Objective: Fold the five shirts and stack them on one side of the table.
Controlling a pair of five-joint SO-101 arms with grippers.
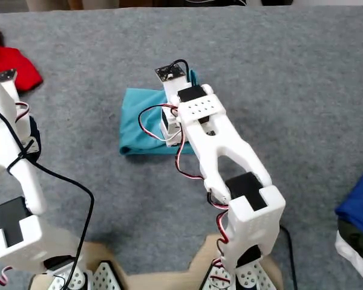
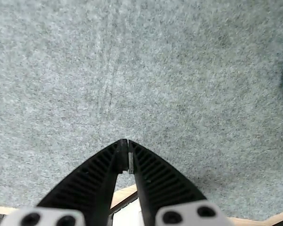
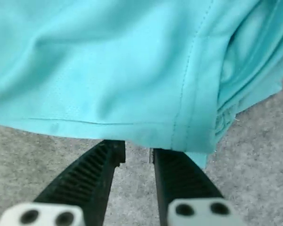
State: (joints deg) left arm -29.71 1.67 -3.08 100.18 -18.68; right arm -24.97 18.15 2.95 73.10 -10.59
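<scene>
A: Right tool (image 3: 137,153), what state?
B: Partly open. The two jaws stand a bit apart, w/ grey tabletop (image 3: 47,141) seen between them. Their tips are hidden behind the hem of the teal shirt (image 3: 108,70), so I can't tell if they pinch any cloth.
A: And the shirt itself?
B: It lies approx. in the middle of the tabletop, folded to a rough rectangle. Several layers show at one corner. In the high view the right arm is above its right edge.
A: Left tool (image 2: 127,151)?
B: Closed, tip against tip, nothing between. It hangs over the grey felt at the left side of the tabletop, apart from the teal shirt.
A: Other shirts?
B: A red shirt (image 1: 12,66) is bunched at the far left edge, near the left arm. At the right edge, near side, a blue shirt (image 1: 358,205) lies on dark cloth (image 1: 349,232) and white cloth (image 1: 351,257), as a pile. The frame edge cuts them, so I can't say more.
</scene>
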